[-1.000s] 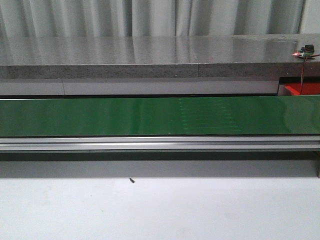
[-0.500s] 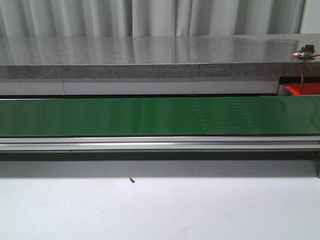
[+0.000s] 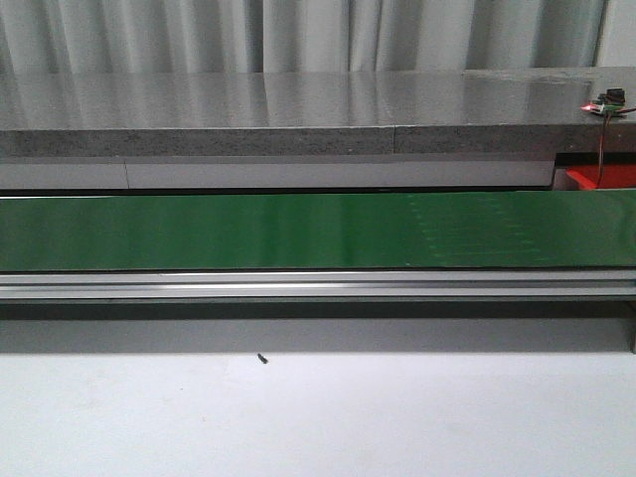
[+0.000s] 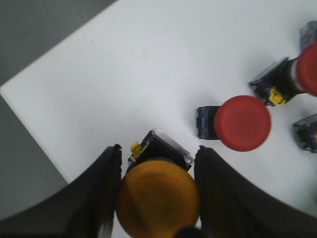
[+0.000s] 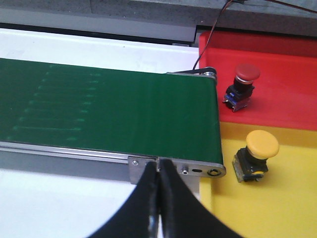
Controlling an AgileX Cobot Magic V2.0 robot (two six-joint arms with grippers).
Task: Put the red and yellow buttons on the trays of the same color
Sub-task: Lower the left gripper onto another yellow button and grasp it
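In the left wrist view a yellow button (image 4: 157,196) with a black base sits between the black fingers of my left gripper (image 4: 158,148), which is shut on its cap, over a white table (image 4: 124,74). Beside it lies a red button (image 4: 242,123), and another red button (image 4: 303,69) lies further off. My right gripper (image 5: 159,161) is shut and empty, hanging at the end of the green conveyor belt (image 5: 109,106). Past that end, a red tray (image 5: 287,104) holds a red button (image 5: 242,82) and a yellow tray (image 5: 277,208) holds a yellow button (image 5: 257,153).
The front view shows the green belt (image 3: 298,231) running across, with a grey stone counter (image 3: 298,109) behind it and a corner of the red tray (image 3: 596,179) at the far right. A dark button base (image 4: 308,133) peeks in at the left wrist view's edge. The white table's edge (image 4: 29,124) is close to the left gripper.
In the front view the faint pale marks on the green belt have drifted to the right. Nothing else there has moved.
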